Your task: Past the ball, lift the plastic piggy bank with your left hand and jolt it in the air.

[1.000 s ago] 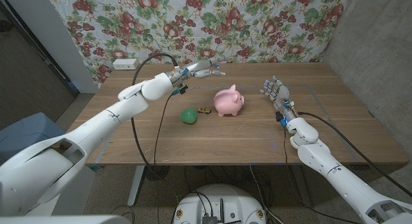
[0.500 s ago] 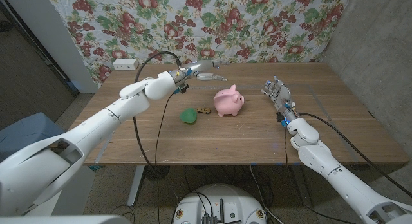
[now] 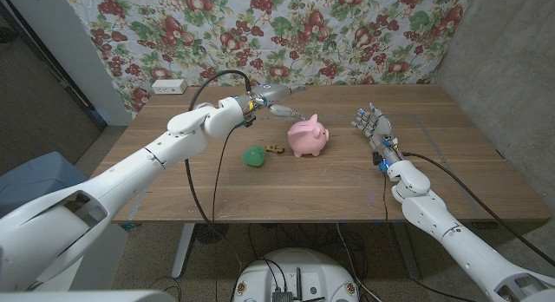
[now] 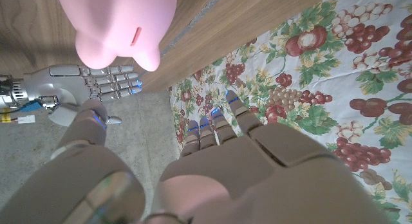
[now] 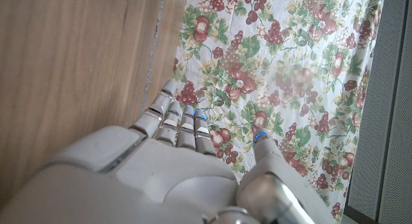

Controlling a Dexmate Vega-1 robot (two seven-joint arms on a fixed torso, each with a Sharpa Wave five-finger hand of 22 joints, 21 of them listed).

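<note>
The pink plastic piggy bank [image 3: 308, 137] stands near the table's middle, snout toward the right, and also shows in the left wrist view [image 4: 122, 24] with its coin slot visible. A green ball [image 3: 253, 155] lies to its left. My left hand [image 3: 280, 103] hovers just behind and left of the pig, fingers spread and holding nothing; its palm fills the near part of the left wrist view [image 4: 212, 172]. My right hand [image 3: 371, 127] stands upright at the right of the pig, fingers apart and empty, and shows as well in its own view [image 5: 174, 159].
A small brown object [image 3: 275, 149] lies between ball and pig. A white box [image 3: 168, 85] sits at the table's back left corner. A floral cloth [image 3: 286, 33] hangs behind the wooden table [image 3: 329, 185]. A grey wall [image 3: 512, 68] stands to the right.
My left arm has swung to the right, bringing the open hand a little lower and closer to the piggy bank. Pig, ball and right hand have not moved.
</note>
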